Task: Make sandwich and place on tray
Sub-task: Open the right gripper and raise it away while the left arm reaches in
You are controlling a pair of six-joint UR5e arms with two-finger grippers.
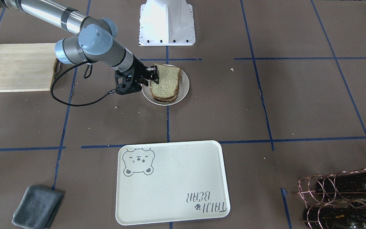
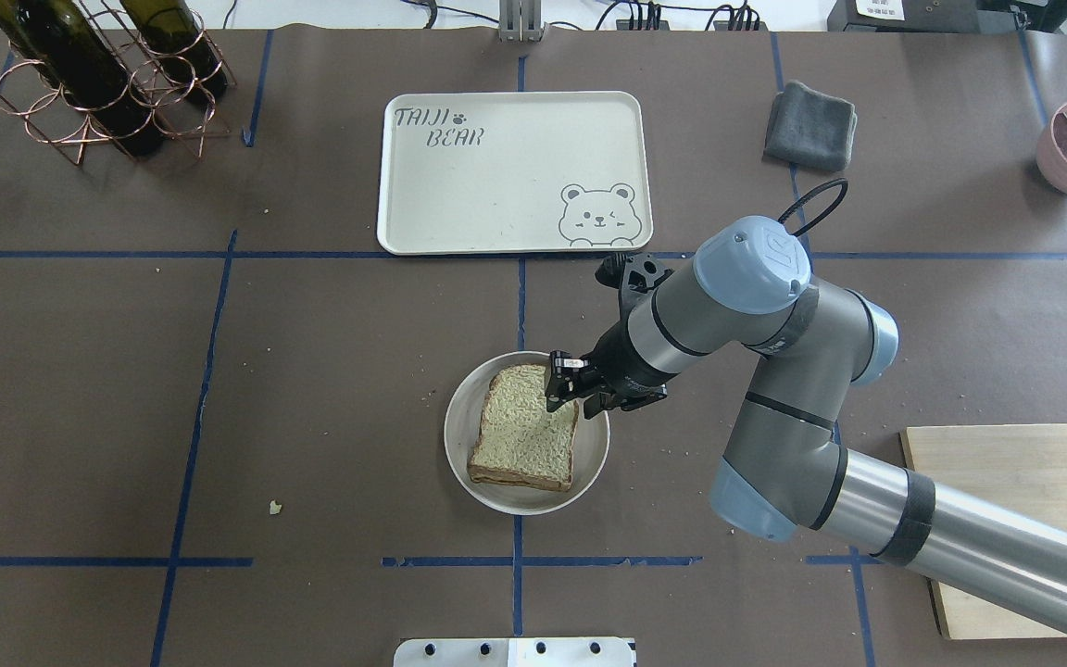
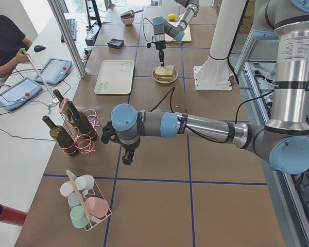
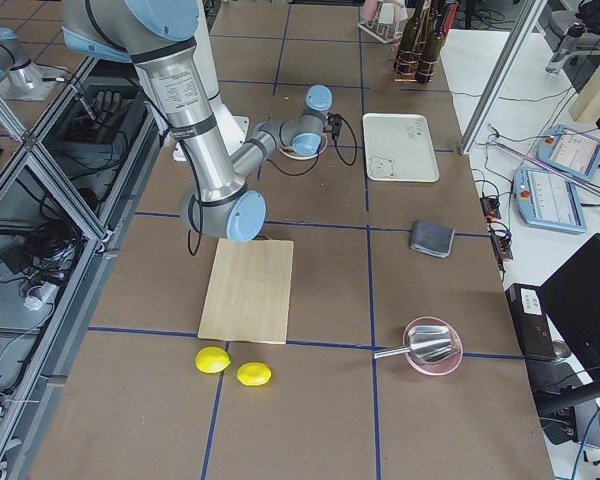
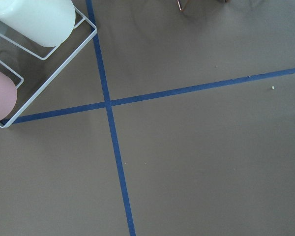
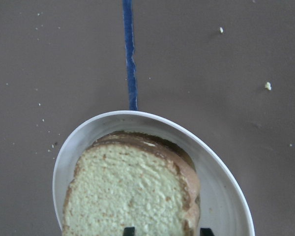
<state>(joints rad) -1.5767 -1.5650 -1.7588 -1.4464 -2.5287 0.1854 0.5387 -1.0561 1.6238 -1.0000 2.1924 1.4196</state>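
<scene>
Right end effector (image 2: 563,387) at the sandwich (image 2: 526,438) corner, grip unclear; egg hidden, left's open

We see the sandwich (image 2: 526,429) on its plate (image 2: 589,463), with the tray (image 2: 496,199) beyond the plate and the cutting board (image 2: 1034,482) to its right.

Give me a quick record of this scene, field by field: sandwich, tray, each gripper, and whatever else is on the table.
sandwich: two stacked bread slices on a white plate, mid-table
tray: bare, on the far side from the robot
right gripper: at the sandwich's edge, fingers astride the top slice's corner; grip unclear
left gripper: hangs over bare table near the wine rack; wide open
other: cutting board, grey cloth, two lemons, pink bowl
task: sandwich not yet on tray
</scene>
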